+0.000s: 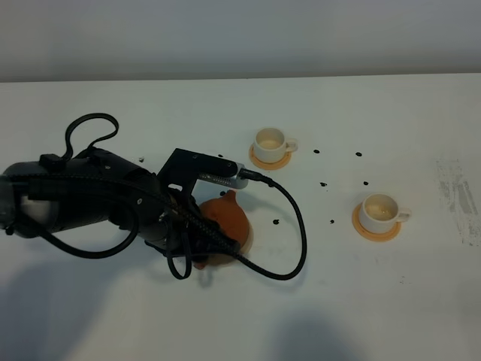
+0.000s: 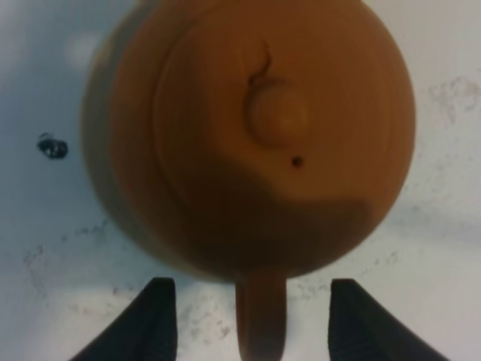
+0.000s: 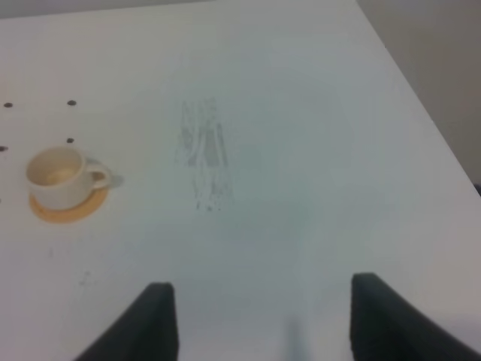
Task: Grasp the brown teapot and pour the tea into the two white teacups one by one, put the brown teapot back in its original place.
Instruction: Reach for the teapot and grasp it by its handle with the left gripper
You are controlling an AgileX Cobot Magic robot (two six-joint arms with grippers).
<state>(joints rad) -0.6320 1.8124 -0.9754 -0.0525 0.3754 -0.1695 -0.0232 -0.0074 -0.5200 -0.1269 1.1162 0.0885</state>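
Our left gripper (image 2: 252, 284) at the teapot (image 2: 255, 135)
We see its fingers (image 2: 154, 320) apart, one on each side of the handle (image 2: 260, 323), not touching it. The teapot sits on the table (image 1: 361, 301), left of one cup (image 1: 270, 141) and the other cup (image 1: 378, 209). Our right gripper (image 3: 255, 289) is spread apart too.

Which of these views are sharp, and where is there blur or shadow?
Exterior high view: even, soft light, with faint shadows on the table near the bottom edge. Left wrist view: the brown teapot fills the frame, out of focus, its handle side in shadow. Right wrist view: mildly soft; the fingers are dark, blurred silhouettes.
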